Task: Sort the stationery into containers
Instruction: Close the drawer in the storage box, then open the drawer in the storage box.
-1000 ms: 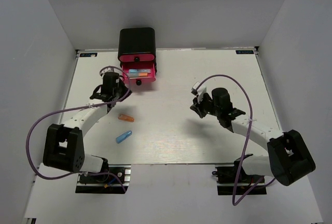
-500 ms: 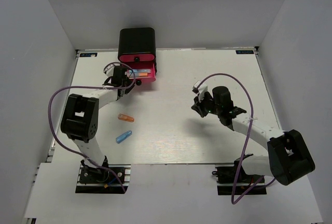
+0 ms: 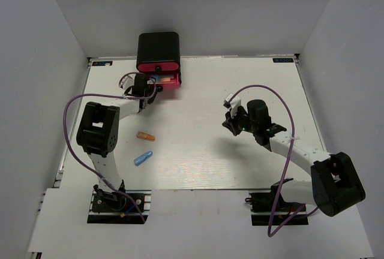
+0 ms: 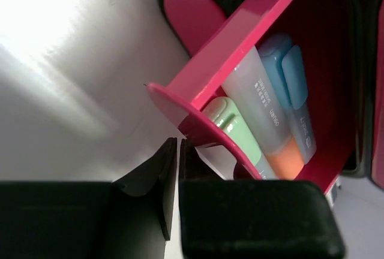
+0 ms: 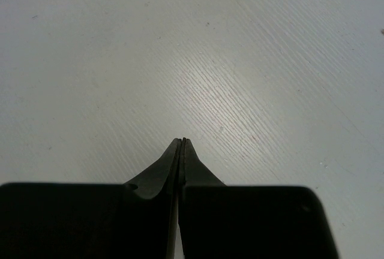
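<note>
Pink drawer [image 3: 165, 80]: pokes out of the black cabinet [image 3: 158, 46] at 11 o'clock on the table [image 3: 198, 157]. It holds a green piece [image 4: 231, 121], a clear-orange one [image 4: 264, 115] and a blue one [image 4: 291, 91].
Left gripper [image 3: 142, 85]: at the drawer's front lip, fingers nearly pressed together, pinching nothing.
Right gripper [image 3: 231, 121]: pressed together, empty, out at 3 o'clock.
Leftovers: orange piece [image 3: 145, 136] and blue piece [image 3: 143, 158], loose near 8 o'clock.
Tip: looks like a push-shut, so he'd nudge squarely toward 12 or the drawer skews.

White table [image 3: 198, 103] filling mid-frame, grey walls [image 3: 42, 31] boxing it in — small dark labels [image 3: 102, 63] sitting at its upper corners.
</note>
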